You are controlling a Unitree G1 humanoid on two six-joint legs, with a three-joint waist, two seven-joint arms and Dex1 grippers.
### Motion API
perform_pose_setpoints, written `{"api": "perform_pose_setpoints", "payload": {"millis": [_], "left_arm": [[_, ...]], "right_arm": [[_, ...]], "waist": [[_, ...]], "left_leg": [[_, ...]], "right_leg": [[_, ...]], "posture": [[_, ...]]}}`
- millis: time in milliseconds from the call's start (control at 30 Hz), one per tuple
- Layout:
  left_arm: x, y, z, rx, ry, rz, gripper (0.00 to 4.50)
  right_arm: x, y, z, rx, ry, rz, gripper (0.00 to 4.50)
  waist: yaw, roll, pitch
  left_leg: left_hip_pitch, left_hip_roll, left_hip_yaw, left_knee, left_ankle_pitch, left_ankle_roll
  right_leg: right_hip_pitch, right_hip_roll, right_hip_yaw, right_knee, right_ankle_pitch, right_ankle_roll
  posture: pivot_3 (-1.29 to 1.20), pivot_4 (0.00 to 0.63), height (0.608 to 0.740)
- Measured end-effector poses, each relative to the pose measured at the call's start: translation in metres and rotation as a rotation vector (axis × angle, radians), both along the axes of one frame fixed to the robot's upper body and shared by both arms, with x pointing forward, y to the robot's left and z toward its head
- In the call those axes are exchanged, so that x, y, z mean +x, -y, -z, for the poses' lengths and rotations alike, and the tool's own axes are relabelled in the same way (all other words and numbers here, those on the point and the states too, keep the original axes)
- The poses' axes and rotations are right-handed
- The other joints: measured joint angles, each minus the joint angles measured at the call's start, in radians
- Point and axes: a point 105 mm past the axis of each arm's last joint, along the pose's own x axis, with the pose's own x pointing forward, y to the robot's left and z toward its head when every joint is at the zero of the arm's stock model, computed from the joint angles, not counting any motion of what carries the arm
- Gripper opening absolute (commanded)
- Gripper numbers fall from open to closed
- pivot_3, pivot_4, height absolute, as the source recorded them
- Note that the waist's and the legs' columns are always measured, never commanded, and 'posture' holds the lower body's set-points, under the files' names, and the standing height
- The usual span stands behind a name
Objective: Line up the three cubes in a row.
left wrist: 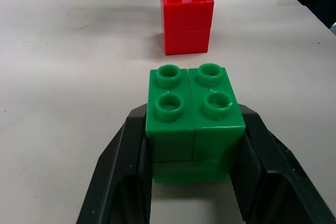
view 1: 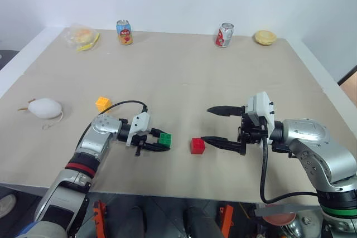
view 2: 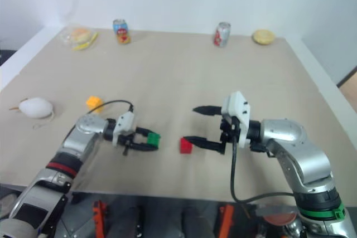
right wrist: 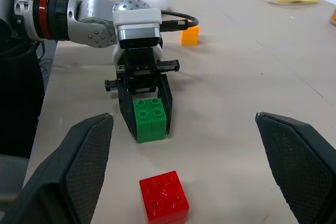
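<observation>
Left tool [view 1: 162, 142], two black fingers, is clamped on the small green studded plastic toy-brick cube [view 1: 165, 139]; fingers press its two opposite sides, cube upright w/ studs up, sitting at table level. Right tool [view 1: 214, 124] stands wide apart, holding nothing; its lower finger tip is just beside the small red studded plastic cube [view 1: 197, 145], whether touching can't be told. Red cube rests on the table just at 3 o'clock of the green one, a small gap between. The small yellow-orange plastic cube [view 1: 102, 103] sits well apart, at approx 10 o'clock from the green cube, near the left arm's black cable.

Table [view 1: 178, 76] is a pale beige flat top w/ white edge, white wall behind. Along the far edge: a clear plastic bag w/ food inside [view 1: 81, 36] at the far-left corner, a blue-and-orange drink can [view 1: 124, 32] next to it, a red-and-silver drink can [view 1: 224, 35] further right, a round yellowish bun-like item [view 1: 265, 37] near the far-right corner. A white egg-shaped plush toy [view 1: 44, 108] lies by the table's left edge.

Left wrist view gives the grip close up: both fingers [left wrist: 118, 171] flat against the green cube's sides, red cube straight ahead w/ four studs up. Right wrist view looks back at the left tool head-on, w/ the green cube between its fingers, the red cube nearer, the yellow-orange cube and plush behind.
</observation>
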Motion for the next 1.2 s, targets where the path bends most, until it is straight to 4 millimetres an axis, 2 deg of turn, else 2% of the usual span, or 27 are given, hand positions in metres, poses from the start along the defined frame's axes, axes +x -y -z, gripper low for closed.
{"api": "perform_pose_setpoints", "payload": {"millis": [200,367,533,600,733,867,933,1100,1200], "left_arm": [[0.000,-0.001,0.004,0.021,-0.008,-0.005,4.46],[-0.002,-0.003,-0.003,0.010,0.000,-0.003,4.49],[-0.007,-0.010,-0.037,-0.103,-0.005,-0.072,4.49],[-0.004,-0.015,-0.055,-0.183,0.003,-0.178,4.49],[0.021,-0.038,-0.081,-0.317,0.063,-0.535,4.49],[0.045,-0.071,-0.077,-0.358,0.106,-0.889,4.49],[0.053,-0.094,-0.078,-0.390,0.128,-1.063,4.49],[0.059,-0.143,-0.068,-0.374,0.170,-1.364,4.49],[0.058,-0.158,-0.059,-0.354,0.158,-1.444,4.49]], "right_arm": [[0.000,-0.001,-0.002,0.000,0.009,-0.006,4.50],[-0.001,-0.002,-0.002,-0.002,0.006,-0.023,4.50],[-0.002,-0.004,-0.006,0.016,0.006,-0.043,4.50],[-0.001,-0.007,-0.011,0.039,0.018,-0.050,4.50],[0.014,-0.015,-0.027,0.109,0.075,-0.009,4.50],[0.030,-0.027,-0.030,0.143,0.095,0.019,4.50],[0.034,-0.038,-0.027,0.151,0.083,-0.006,4.50],[0.038,-0.054,-0.024,0.170,0.062,-0.084,4.50],[0.040,-0.057,-0.020,0.158,0.055,-0.102,4.50]], "waist": [[0.000,0.000,0.000],[0.000,0.000,0.000],[-0.001,0.000,0.000],[-0.001,0.000,0.000],[-0.001,0.000,0.000],[0.000,0.000,0.000],[0.000,0.000,0.000],[0.000,0.000,0.000],[0.001,0.000,0.000]], "left_leg": [[0.000,0.000,0.000,0.000,0.000,0.000],[0.000,0.000,0.000,0.000,0.000,0.000],[0.000,0.001,-0.001,-0.001,0.000,0.000],[0.000,0.001,-0.001,0.000,0.000,0.000],[0.001,0.001,-0.001,0.000,0.000,0.000],[0.001,0.001,-0.001,0.001,0.001,0.001],[0.001,0.001,-0.001,0.001,0.001,0.001],[0.001,0.001,-0.001,-0.001,0.001,0.000],[0.000,0.001,-0.002,-0.001,0.001,0.000]], "right_leg": [[0.000,0.000,0.000,0.000,0.000,0.000],[0.000,0.000,0.000,0.000,0.000,0.000],[0.000,0.000,-0.001,0.000,0.001,0.002],[0.000,0.001,-0.001,0.000,0.002,0.003],[0.001,0.001,-0.001,0.001,0.004,0.004],[0.001,0.001,-0.002,0.001,0.005,0.004],[0.001,0.001,-0.001,0.000,0.005,0.004],[0.000,0.001,-0.002,0.000,0.004,0.004],[0.001,0.001,-0.002,0.000,0.004,0.004]], "posture": [[0.00,0.150,0.733],[0.00,0.150,0.733],[0.00,0.150,0.733],[0.00,0.150,0.733],[0.00,0.150,0.733],[0.00,0.150,0.733],[0.00,0.150,0.733],[0.00,0.150,0.733],[0.00,0.150,0.733]]}}
